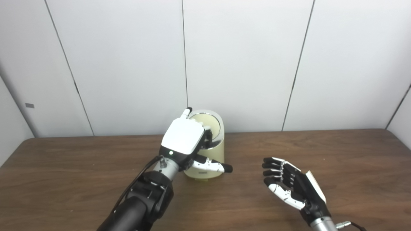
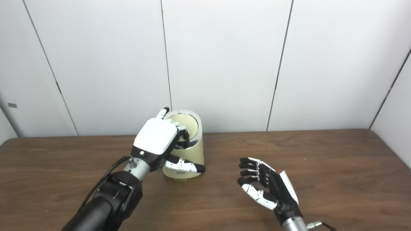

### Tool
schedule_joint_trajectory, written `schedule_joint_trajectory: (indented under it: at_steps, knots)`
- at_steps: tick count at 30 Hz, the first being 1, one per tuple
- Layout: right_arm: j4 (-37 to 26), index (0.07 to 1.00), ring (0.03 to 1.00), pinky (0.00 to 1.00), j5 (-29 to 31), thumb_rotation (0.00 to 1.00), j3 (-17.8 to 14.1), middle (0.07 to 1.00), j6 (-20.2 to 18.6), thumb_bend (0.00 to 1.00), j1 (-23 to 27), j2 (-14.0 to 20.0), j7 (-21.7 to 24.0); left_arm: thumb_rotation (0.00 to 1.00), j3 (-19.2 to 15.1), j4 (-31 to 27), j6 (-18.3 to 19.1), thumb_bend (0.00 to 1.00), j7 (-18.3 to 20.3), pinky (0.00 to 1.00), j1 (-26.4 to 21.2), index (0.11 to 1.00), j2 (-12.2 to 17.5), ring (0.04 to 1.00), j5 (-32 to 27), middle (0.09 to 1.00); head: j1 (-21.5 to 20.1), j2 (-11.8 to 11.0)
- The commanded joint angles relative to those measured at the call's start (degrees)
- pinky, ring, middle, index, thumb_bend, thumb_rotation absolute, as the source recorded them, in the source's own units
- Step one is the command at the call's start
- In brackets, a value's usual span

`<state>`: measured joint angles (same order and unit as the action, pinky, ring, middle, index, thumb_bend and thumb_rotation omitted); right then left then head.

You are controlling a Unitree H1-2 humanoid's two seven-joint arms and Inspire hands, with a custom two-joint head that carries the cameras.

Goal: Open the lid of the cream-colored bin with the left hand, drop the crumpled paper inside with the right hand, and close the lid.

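Note:
The cream-colored bin (image 1: 214, 153) stands at the table's middle, near the back wall. Its round lid (image 1: 212, 123), ringed in chrome, slopes toward me. My left hand (image 1: 184, 140) lies over the front left of the bin's top. Its fingers bend down onto the lid and the thumb (image 1: 210, 166) stretches across the bin's front, gripping nothing. A dark gap shows beside the fingers; whether the lid is pushed in I cannot tell. My right hand (image 1: 292, 186) hovers to the right of the bin, open, palm turned left, with nothing in it. No crumpled paper is in view.
The brown wooden table (image 1: 321, 154) runs back to a white panelled wall (image 1: 244, 64). Besides the bin, nothing else stands on the table.

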<state>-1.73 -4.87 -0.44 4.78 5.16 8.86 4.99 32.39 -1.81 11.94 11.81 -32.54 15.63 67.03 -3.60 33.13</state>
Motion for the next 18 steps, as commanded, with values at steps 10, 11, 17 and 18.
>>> schedule_joint_trajectory:
  at_steps: [10, 11, 17, 18]
  knots:
    - [-2.9, 0.752, 0.698, 0.62, 0.9, 0.37, -0.2, 0.744, 2.0, 0.26, 2.4, 0.6, 0.2, 0.93, 2.9, 7.1, -1.0, 1.0, 13.4, 1.0, 6.5, 0.706, 1.3, 0.789, -9.0, 0.687, 0.0, 0.1]
    - [-2.7, 0.753, 0.698, 0.62, 0.7, 0.38, -0.1, 0.744, 2.2, 0.26, 2.4, 0.7, 0.1, 0.93, 2.7, 7.0, -1.2, 1.0, 12.7, 1.0, 6.6, 0.706, 1.3, 0.789, -9.5, 0.688, 0.0, 0.1]
    - [-2.3, 0.753, 0.698, 0.61, 0.7, 0.4, -0.1, 0.743, 2.3, 0.27, 2.5, 0.6, 0.1, 0.87, 0.8, 6.3, -6.5, 0.99, 0.8, 1.0, 7.3, 0.802, 1.3, 0.886, -10.3, 0.815, 0.0, -0.1]
    - [-2.3, 0.753, 0.696, 0.61, 0.7, 0.4, -0.1, 0.743, 2.4, 0.27, 2.6, 0.6, 0.1, 0.86, 0.3, 6.2, -7.1, 0.98, -1.3, 1.0, 7.5, 0.823, 1.1, 0.912, -10.2, 0.836, 0.0, -0.1]
